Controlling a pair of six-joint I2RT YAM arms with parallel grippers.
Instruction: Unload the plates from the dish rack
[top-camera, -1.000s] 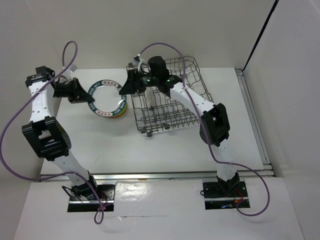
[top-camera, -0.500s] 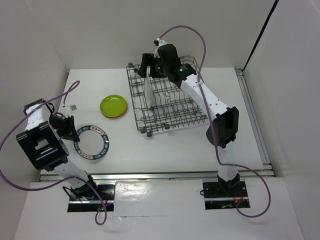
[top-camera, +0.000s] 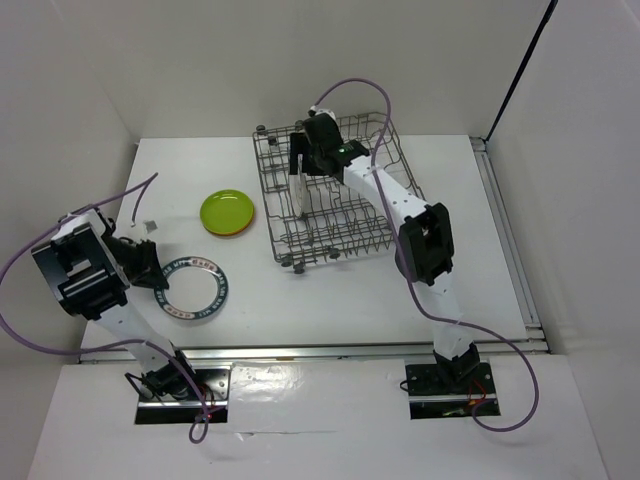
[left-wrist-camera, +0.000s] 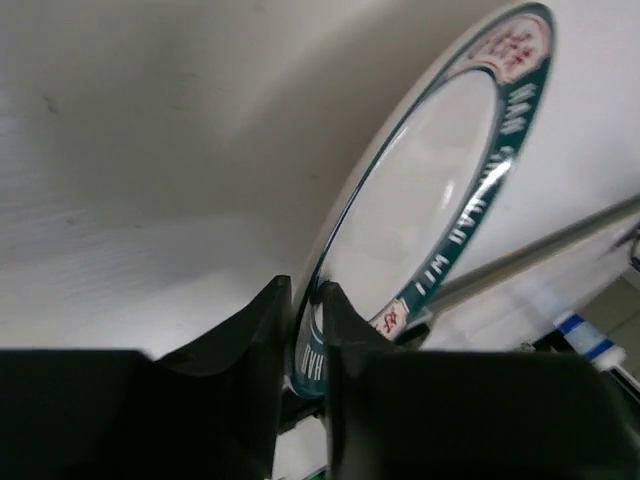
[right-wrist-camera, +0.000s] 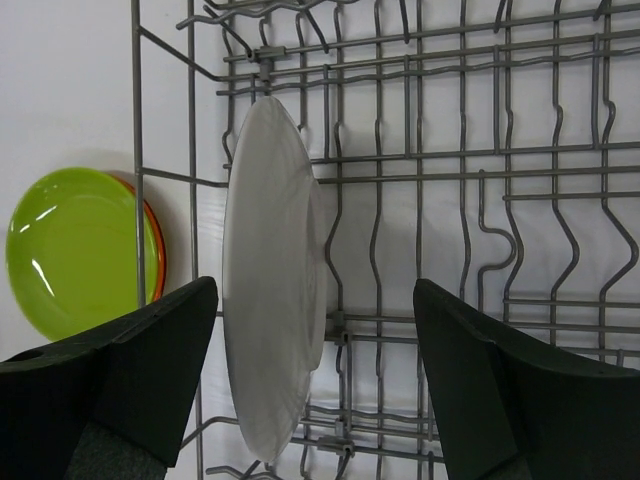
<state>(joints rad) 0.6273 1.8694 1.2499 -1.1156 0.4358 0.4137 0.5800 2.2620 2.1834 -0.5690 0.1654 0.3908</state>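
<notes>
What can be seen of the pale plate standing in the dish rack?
The pale plate is round, plain grey-white and smooth, like glazed ceramic. It stands upright on its edge near the left side of the grey wire dish rack, between its tines, seen almost edge-on, the only plate there. The open right gripper straddles it, one finger on each side; both appear clear of it.

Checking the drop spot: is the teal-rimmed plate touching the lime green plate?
Apart. The top view shows bare table between the teal-rimmed plate and the lime green plate.
</notes>
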